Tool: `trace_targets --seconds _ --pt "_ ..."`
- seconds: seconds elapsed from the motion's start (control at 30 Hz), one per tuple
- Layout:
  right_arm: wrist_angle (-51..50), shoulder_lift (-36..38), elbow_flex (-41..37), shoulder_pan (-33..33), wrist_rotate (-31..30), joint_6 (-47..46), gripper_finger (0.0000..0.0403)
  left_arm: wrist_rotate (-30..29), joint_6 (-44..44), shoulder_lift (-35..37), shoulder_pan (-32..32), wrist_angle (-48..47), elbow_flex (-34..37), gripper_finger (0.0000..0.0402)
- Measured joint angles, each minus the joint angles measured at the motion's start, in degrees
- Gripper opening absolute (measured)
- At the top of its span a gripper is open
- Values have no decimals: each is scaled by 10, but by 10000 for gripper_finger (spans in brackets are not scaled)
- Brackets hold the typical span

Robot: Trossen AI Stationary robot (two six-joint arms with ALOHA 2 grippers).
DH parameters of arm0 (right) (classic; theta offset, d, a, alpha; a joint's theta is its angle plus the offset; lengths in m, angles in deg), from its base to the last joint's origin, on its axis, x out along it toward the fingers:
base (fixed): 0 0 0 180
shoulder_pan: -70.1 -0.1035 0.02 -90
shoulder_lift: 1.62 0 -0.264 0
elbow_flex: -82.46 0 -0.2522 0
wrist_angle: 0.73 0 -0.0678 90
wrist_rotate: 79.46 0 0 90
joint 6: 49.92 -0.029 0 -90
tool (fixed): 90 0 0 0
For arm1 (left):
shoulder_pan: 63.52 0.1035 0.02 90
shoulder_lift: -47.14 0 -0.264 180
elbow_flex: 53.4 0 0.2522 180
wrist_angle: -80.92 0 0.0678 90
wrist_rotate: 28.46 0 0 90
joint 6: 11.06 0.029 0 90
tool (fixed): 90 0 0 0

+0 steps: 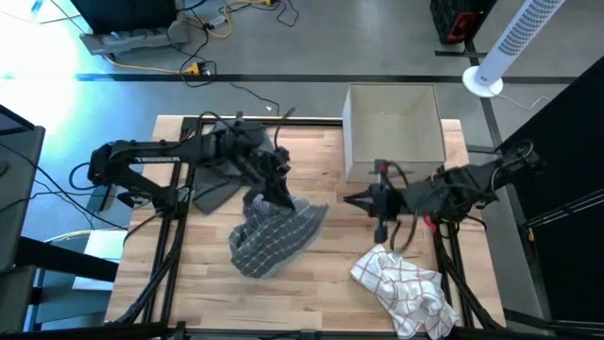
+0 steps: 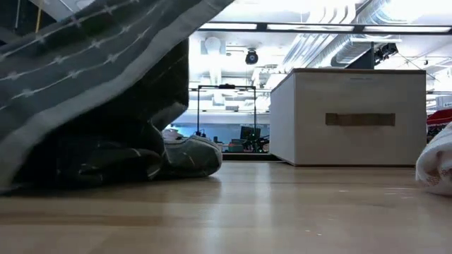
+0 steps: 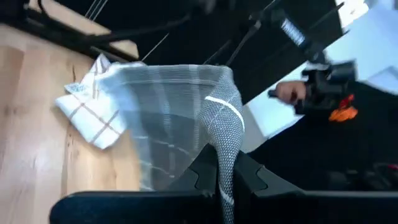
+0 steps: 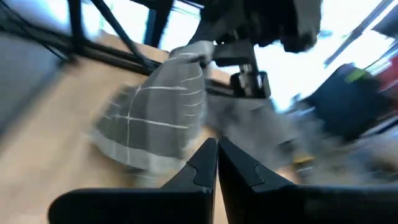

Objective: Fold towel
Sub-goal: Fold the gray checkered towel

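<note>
— Grey checked towel (image 1: pixel 272 234): where does it sit?

— Centre of the high view, slightly left, on the wooden table (image 1: pixel 321 293). Its upper part is lifted; the lower part is bunched on the wood. In the low view the cloth hangs down across the upper left of the frame, with folds resting on the tabletop.

— What has hold of it?

— The left gripper (image 1: pixel 281 194), above the towel's upper edge. The left wrist view shows its fingers (image 3: pixel 205 177) pinched tight on a fold of the grey cloth.

— And the other arm?

— The right gripper (image 1: pixel 357 199) is right of centre, pointing at the towel but apart from it. The right wrist view shows its fingers (image 4: pixel 205 163) pressed together with nothing between them.

— Other items?

— A white towel with red lines (image 1: pixel 406 288) lies crumpled at lower right. A pale box (image 1: pixel 392 127) stands at upper right of the table, well apart from the grey towel.
</note>
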Motion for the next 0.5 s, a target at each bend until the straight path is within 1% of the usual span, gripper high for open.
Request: trace_targets --seconds 0.07,0.13,0.2,0.3,0.4,0.47,0.5 --pt "0 -11 0 -13 -57 55 1 16 -32 9 11 39 0 0" --pt "1 -24 0 -20 -97 106 6 25 -63 19 20 69 0 0" --pt "9 -37 0 -23 -129 154 20 43 -93 27 27 93 0 0" --pt "35 -56 0 -23 -163 211 51 74 -118 42 29 100 0 0" --pt "79 -80 0 -23 -250 257 82 88 -141 53 29 101 0 0" --pt "97 -92 0 -23 -307 321 97 86 -144 56 29 100 0 0" --pt "103 -97 0 -22 -322 359 103 84 -144 59 29 99 0 0"
